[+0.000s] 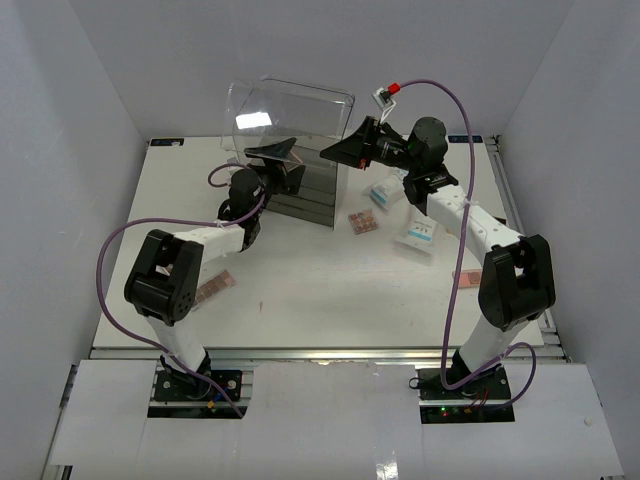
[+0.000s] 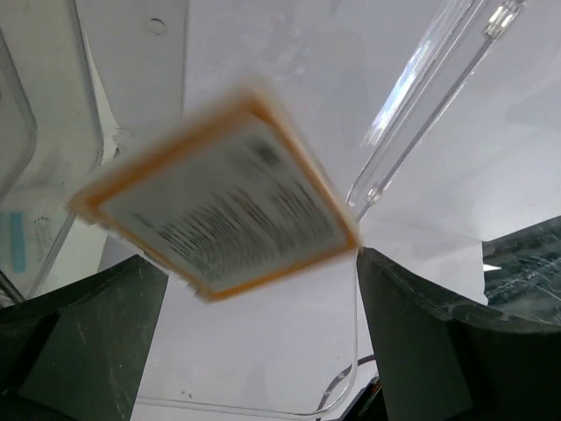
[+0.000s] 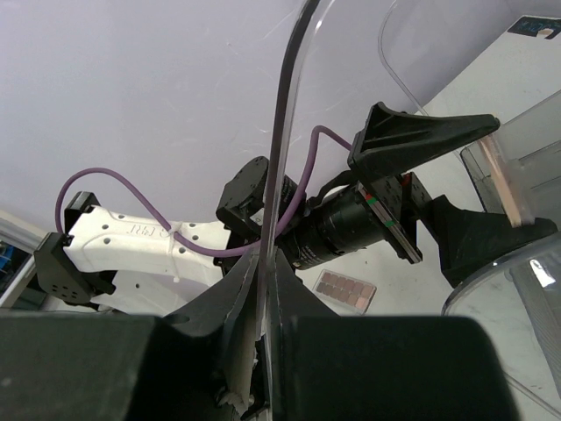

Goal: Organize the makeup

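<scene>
Orange-edged palette sat blurred between the left gripper's spread fingers. The right gripper clamped the clear lid, far centre

Left gripper: orange palette spans the gap between its fingers; raised lid above and ahead; box beside it; bare table behind.
Right gripper: lid edge pinched between its fingers.
</scene>
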`<state>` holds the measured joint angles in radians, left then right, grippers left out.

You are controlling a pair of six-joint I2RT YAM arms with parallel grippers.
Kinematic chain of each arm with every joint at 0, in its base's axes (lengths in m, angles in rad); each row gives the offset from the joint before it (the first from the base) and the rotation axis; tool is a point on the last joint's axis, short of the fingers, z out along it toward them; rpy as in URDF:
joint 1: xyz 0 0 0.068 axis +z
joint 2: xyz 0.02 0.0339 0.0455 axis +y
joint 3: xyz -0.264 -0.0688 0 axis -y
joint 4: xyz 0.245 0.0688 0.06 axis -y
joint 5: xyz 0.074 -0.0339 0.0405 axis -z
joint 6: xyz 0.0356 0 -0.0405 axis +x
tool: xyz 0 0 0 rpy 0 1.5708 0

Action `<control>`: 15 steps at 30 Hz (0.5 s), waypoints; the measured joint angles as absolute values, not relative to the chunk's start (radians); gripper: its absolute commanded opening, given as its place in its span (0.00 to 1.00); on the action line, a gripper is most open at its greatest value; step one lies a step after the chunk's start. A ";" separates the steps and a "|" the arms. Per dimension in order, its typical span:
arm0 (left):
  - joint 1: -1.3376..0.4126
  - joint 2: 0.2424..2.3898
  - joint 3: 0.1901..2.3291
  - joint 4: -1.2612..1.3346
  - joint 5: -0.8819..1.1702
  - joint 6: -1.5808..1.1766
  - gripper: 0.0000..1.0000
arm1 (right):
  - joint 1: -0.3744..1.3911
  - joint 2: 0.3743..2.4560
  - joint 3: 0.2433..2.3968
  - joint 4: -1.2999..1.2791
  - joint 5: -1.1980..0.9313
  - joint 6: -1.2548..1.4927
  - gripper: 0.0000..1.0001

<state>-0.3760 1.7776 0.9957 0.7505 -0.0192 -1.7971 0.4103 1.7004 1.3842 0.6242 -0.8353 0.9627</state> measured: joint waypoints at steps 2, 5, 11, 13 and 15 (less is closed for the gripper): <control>-0.376 1.775 0.997 0.741 -0.015 -1.796 0.98 | 0.408 1.700 1.384 0.625 -0.837 0.963 0.12; -0.376 1.775 0.997 0.723 -0.011 -1.793 0.98 | 0.405 1.700 1.384 0.626 -0.840 0.963 0.12; -0.375 1.763 0.997 0.694 0.007 -1.779 0.98 | 0.401 1.700 1.378 0.632 -0.845 0.965 0.12; -0.375 1.752 0.997 0.685 0.020 -1.775 0.98 | 0.399 1.700 1.378 0.632 -0.848 0.966 0.12; -0.375 1.735 0.997 0.677 0.034 -1.768 0.98 | 0.399 1.700 1.378 0.633 -0.849 0.966 0.12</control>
